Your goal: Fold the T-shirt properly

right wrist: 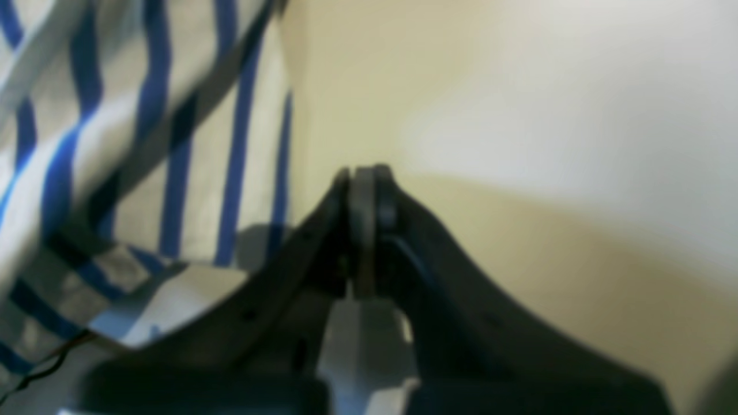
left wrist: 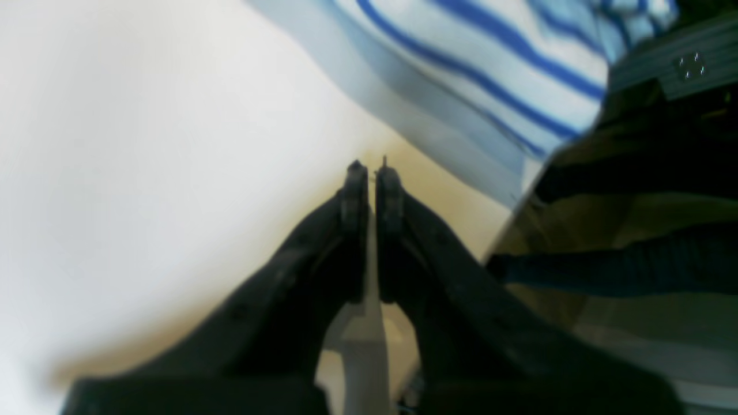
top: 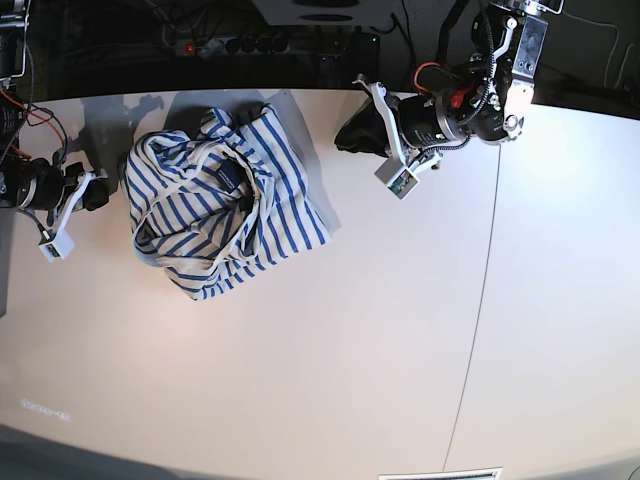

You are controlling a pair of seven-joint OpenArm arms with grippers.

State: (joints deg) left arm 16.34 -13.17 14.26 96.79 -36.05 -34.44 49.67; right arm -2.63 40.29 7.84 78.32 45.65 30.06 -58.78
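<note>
The T-shirt [top: 222, 205], white with thin blue stripes, lies crumpled in a heap at the back left of the table, its small dark label [top: 228, 178] facing up. My left gripper [top: 345, 140] hovers just right of the heap, near the back edge. In the left wrist view it [left wrist: 372, 170] is shut on nothing, with striped cloth [left wrist: 490, 69] ahead of it to the upper right. My right gripper [top: 98, 193] sits left of the heap. The right wrist view shows it [right wrist: 363, 173] shut and empty, beside the shirt [right wrist: 144, 144].
A power strip [top: 270, 45] and cables lie in the dark area behind the table's back edge. A seam [top: 488, 260] runs front to back through the white table [top: 330, 350]. The right arm's body [top: 30, 185] sits at the table's left edge.
</note>
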